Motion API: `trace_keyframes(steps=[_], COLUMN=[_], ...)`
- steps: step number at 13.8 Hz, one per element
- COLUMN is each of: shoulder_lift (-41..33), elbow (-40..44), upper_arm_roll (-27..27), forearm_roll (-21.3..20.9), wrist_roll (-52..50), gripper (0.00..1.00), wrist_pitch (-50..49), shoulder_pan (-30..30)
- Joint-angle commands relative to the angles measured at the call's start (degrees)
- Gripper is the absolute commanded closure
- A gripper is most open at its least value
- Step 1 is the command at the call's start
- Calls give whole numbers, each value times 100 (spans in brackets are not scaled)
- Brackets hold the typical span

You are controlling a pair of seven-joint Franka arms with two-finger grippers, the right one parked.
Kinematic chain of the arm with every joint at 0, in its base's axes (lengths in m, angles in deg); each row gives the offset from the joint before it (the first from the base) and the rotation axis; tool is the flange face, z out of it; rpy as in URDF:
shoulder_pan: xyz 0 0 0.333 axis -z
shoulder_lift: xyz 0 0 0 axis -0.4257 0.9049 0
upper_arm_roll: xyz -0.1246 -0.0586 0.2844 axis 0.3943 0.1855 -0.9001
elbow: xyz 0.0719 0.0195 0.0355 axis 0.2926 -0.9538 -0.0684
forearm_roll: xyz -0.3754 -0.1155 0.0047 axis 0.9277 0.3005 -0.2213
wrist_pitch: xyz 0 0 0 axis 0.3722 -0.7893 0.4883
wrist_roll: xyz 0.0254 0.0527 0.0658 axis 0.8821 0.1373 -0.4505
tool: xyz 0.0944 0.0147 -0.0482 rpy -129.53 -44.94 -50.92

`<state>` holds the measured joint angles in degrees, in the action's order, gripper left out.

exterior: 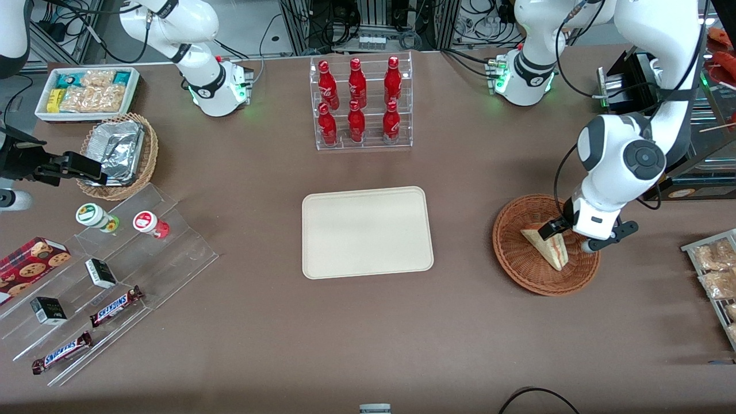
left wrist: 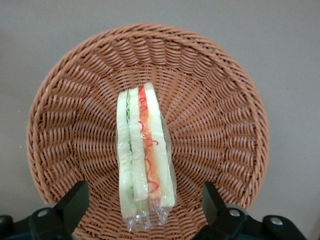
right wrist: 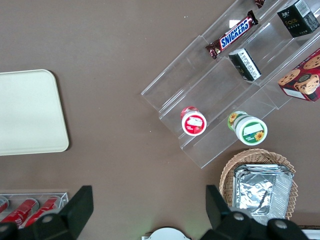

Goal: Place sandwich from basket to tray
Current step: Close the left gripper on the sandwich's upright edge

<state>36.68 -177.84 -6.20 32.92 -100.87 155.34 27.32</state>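
The sandwich point(exterior: 549, 248), a wrapped wedge with pale bread and pink and green filling, stands on edge in the reddish-brown wicker basket point(exterior: 509, 256) toward the working arm's end of the table. My left gripper point(exterior: 569, 237) hangs well above the basket, open, with its fingers still above the sandwich and not touching it. The left wrist view shows the sandwich point(left wrist: 145, 155) in the basket point(left wrist: 215, 100) between the open gripper's point(left wrist: 144, 205) dark fingers point(left wrist: 75, 202). The cream tray point(exterior: 367, 232) lies flat at the table's middle, with nothing on it.
A clear rack of red bottles point(exterior: 362, 103) stands farther from the camera than the tray. A tan basket with foil point(exterior: 118, 152), a white snack bin point(exterior: 86, 92) and an acrylic shelf of snacks point(exterior: 98, 276) lie toward the parked arm's end. A rack of packets point(exterior: 716, 270) is beside the basket.
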Motion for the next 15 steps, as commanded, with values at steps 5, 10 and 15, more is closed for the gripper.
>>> trace_keyframes(steps=[5, 10, 15], shoulder_lift=[523, 550, 174], elbow=[-78, -61, 61], upper_arm_roll=[-10, -10, -19], forearm_roll=[-88, -88, -114], wrist_roll=[-172, -259, -216], gripper=[0, 72, 89], wrist_pitch=[518, 572, 12], shoulder_pan=[51, 51, 51])
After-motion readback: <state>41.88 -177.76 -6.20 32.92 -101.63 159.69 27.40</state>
